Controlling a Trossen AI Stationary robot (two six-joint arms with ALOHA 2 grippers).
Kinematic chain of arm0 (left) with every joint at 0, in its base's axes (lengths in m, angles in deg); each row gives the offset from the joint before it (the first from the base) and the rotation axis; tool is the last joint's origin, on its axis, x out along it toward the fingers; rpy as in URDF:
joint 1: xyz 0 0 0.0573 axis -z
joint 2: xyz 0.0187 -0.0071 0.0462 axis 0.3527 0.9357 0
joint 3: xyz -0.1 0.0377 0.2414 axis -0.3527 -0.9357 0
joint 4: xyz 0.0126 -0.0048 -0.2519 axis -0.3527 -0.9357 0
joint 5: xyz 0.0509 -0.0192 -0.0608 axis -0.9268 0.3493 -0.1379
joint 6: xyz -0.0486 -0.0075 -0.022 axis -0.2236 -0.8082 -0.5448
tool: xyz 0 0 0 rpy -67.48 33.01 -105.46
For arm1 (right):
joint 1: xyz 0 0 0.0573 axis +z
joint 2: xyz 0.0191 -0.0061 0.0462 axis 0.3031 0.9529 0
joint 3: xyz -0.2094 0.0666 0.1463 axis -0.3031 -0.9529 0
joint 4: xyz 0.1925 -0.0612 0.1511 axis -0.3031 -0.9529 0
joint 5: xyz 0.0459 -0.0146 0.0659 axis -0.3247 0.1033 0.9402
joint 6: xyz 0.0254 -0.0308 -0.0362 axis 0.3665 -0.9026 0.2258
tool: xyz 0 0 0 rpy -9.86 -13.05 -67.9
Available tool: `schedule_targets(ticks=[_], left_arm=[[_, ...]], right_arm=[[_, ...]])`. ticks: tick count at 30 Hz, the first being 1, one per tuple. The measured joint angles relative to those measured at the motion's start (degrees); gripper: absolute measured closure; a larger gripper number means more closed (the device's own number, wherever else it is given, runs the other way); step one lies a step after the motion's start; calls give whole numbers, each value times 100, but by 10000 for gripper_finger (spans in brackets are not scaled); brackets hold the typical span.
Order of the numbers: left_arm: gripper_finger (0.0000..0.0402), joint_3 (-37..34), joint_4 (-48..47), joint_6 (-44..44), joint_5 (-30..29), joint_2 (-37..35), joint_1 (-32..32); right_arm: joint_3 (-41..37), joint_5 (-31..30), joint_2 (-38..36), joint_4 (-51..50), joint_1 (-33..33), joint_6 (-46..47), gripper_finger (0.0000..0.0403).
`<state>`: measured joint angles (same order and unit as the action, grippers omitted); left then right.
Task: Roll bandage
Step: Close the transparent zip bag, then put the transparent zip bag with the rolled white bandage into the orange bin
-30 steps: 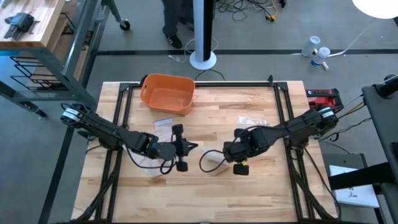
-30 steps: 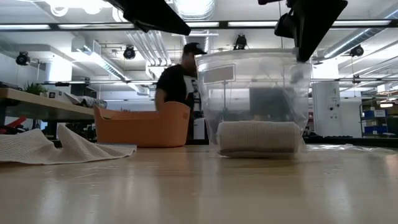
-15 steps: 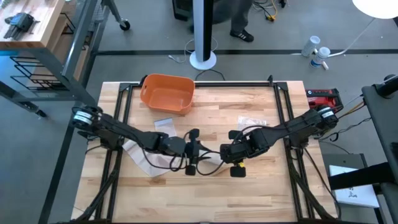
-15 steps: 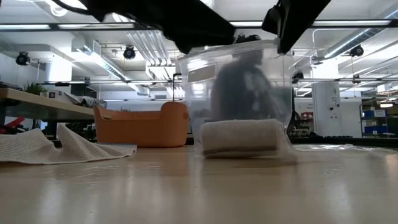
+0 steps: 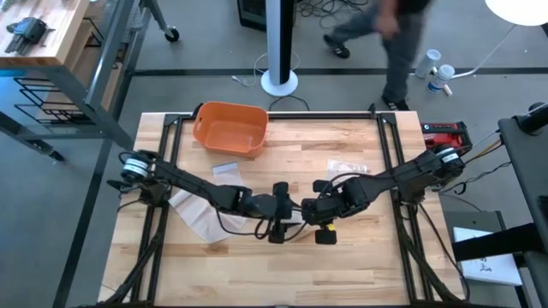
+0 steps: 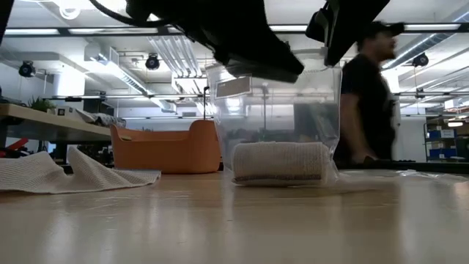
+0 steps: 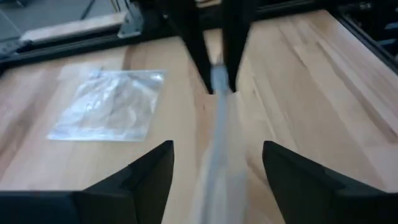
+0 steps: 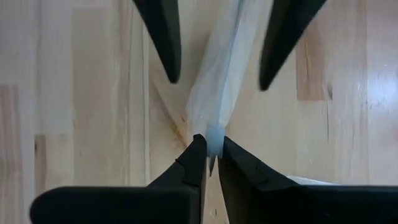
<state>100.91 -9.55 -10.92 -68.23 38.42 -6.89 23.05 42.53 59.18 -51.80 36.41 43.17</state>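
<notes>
- Right hand (image 8: 209, 163) pinches the clear bag (image 6: 275, 117) edge, rolled bandage (image 6: 280, 161) inside, resting on desk (image 5: 342, 248)
- Left hand (image 7: 214, 171) spread wide, straddling the bag

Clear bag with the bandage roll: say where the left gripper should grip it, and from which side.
Probably the clear bag by its top edge, beside the right gripper, which pinches it. The film stands edge-on between the fingers of the open left gripper, so come level from the left. The bandage roll weighs the bottom.
</notes>
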Motion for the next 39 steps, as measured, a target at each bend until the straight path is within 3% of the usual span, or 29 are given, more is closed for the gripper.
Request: schedule_targets(ticks=[3, 7, 9, 16, 23, 27, 32, 36, 39], left_arm=[[213, 214, -606, -308, 54, 11, 6], [347, 553, -1286, -726, 208, 9, -2], [384, 605, -1401, -761, 228, 9, -1], [401, 572, -1635, -1020, 122, -105, -7], [401, 596, -2507, -1163, -959, -782, -20], [401, 611, -3542, -1727, -1662, -1450, -164], [401, 718, -5249, -2771, -2181, -2469, -1021], [401, 712, -5569, -2884, -2196, -3197, -2133], [401, 712, -5538, -2853, -1758, -3563, -3283]], right_arm=[[-2, 8, 2, -4, 0, -83, 375], [-21, 4, 2, 28, 11, -90, 365], [-46, -2, 2, 66, 11, -89, 357], [-55, -2, -1, 99, 26, 57, 309], [274, -4, -113, -2, 26, 186, 262], [430, -10, -145, 7, 39, 366, 254], [446, -22, -99, 78, 37, 444, 263], [437, -22, 3, 288, 37, 443, 275], [435, -17, 30, 442, 37, 444, 284]])
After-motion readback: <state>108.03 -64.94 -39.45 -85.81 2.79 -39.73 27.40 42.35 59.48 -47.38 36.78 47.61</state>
